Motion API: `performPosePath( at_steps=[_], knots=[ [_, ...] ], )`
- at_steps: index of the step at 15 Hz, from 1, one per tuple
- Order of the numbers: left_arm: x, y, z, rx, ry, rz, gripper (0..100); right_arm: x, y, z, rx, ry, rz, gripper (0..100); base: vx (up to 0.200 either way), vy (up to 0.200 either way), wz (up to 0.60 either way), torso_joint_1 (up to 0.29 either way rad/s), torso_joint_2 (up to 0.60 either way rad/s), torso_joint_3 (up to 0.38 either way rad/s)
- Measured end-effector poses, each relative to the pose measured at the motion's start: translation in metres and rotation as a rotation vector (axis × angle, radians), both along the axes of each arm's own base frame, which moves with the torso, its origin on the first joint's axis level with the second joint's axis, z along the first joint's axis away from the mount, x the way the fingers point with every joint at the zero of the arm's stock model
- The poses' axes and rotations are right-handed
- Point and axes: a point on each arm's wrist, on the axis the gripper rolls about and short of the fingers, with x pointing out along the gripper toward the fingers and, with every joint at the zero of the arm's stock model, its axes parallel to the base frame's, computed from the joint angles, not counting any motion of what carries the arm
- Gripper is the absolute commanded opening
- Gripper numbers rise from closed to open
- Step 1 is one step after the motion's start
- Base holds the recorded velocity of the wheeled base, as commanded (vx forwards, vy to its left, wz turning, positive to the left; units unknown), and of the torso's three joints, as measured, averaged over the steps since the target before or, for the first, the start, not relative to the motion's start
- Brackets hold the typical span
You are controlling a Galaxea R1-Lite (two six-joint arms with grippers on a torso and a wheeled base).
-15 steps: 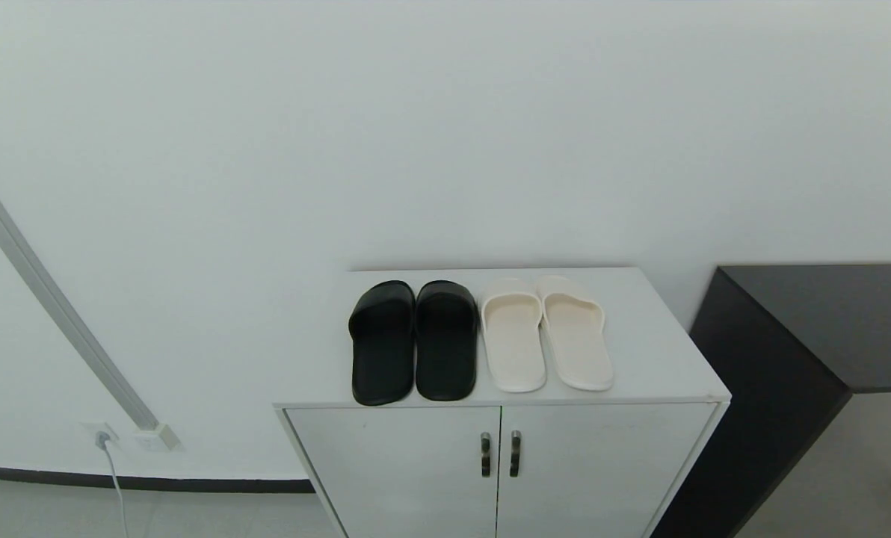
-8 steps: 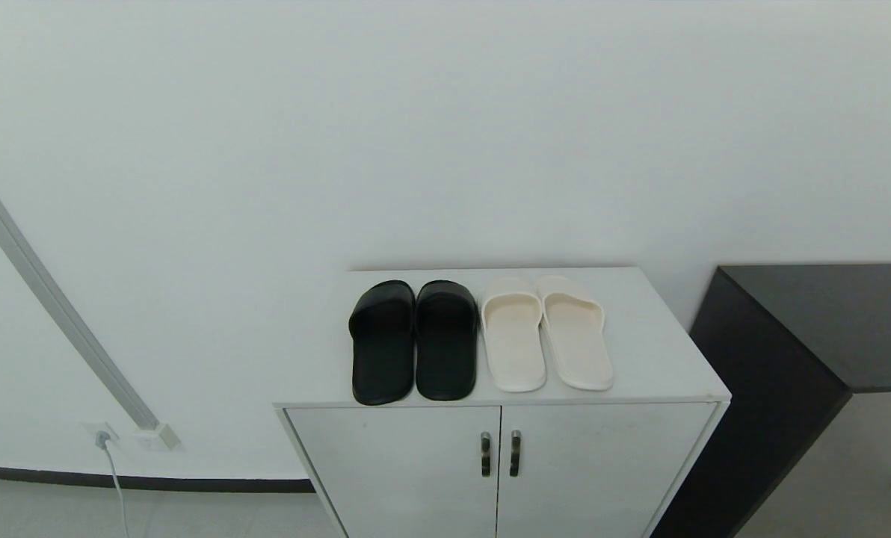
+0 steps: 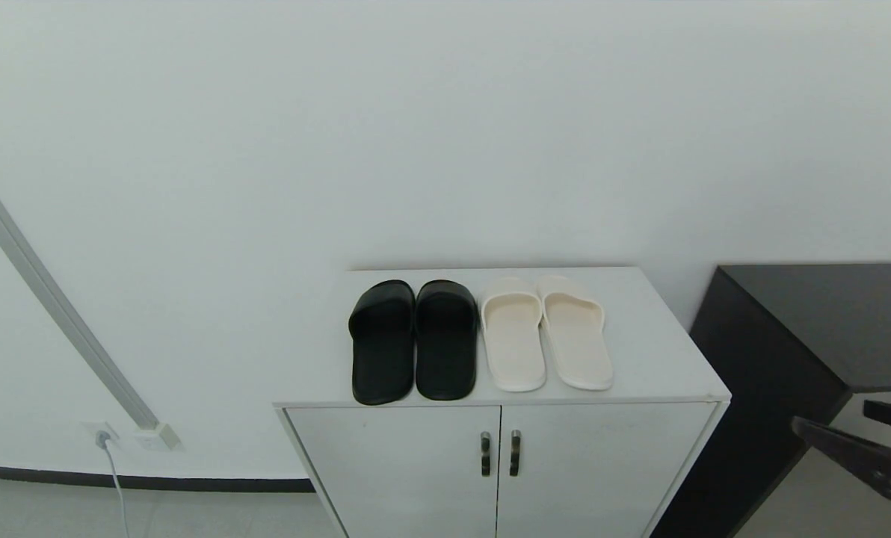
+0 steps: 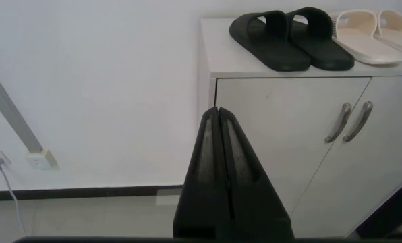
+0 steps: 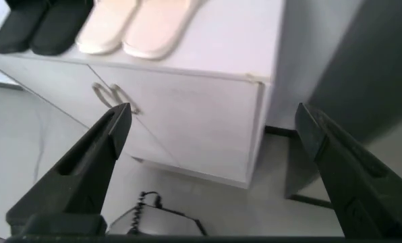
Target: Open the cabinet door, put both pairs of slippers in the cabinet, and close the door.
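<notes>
A white two-door cabinet (image 3: 602, 463) stands against the wall, both doors closed, with two dark handles (image 3: 499, 453) at the centre seam. On its top lie a black pair of slippers (image 3: 413, 340) and, right of it, a cream pair (image 3: 546, 332), toes towards the wall. My right gripper (image 3: 830, 413) is open, low and to the right of the cabinet, apart from it. In the right wrist view that gripper (image 5: 211, 115) spans the right door, with the handles (image 5: 113, 98) off to one side. My left gripper (image 4: 218, 111) is shut and empty, in front of the cabinet's left corner (image 4: 211, 81).
A black cabinet (image 3: 827, 321) stands to the white cabinet's right, with a gap between them. On the left wall are a slanted cable duct (image 3: 49, 299) and a socket with a hanging cable (image 3: 103, 437). Bare floor lies left of the cabinet.
My right gripper has come into the head view at the lower right. Slippers, cabinet and doors are unchanged.
</notes>
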Motion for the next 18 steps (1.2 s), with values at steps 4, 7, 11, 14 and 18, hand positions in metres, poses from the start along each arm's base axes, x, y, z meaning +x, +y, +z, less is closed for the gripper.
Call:
performPosePath(
  at_steps=[4, 7, 11, 14, 18],
  knots=[
    [0.000, 0.000, 0.000, 0.000, 0.000, -0.001, 0, 0.047, 0.050, 0.016, 0.014, -0.006, 0.028, 100, 0.000, 0.000, 0.00, 0.000, 0.00, 0.000],
    [0.000, 0.000, 0.000, 0.000, 0.001, -0.001, 0, 0.075, 0.090, 0.018, 0.014, 0.007, 0.003, 100, 0.000, 0.000, 0.00, 0.000, 0.00, 0.000],
    [0.000, 0.000, 0.000, 0.000, 0.000, -0.001, 0, 0.111, 0.137, 0.011, 0.010, -0.016, -0.049, 100, 0.000, 0.000, 0.00, 0.000, 0.00, 0.000],
    [0.000, 0.000, 0.000, 0.000, 0.000, -0.001, 0, 0.141, 0.165, -0.003, 0.009, -0.056, -0.108, 100, 0.000, 0.000, 0.00, 0.000, 0.00, 0.000],
    [0.000, 0.000, 0.000, 0.000, 0.001, -0.001, 0, 0.174, 0.192, -0.019, 0.003, -0.067, -0.134, 100, 0.000, 0.000, 0.00, 0.000, 0.00, 0.000]
  ],
)
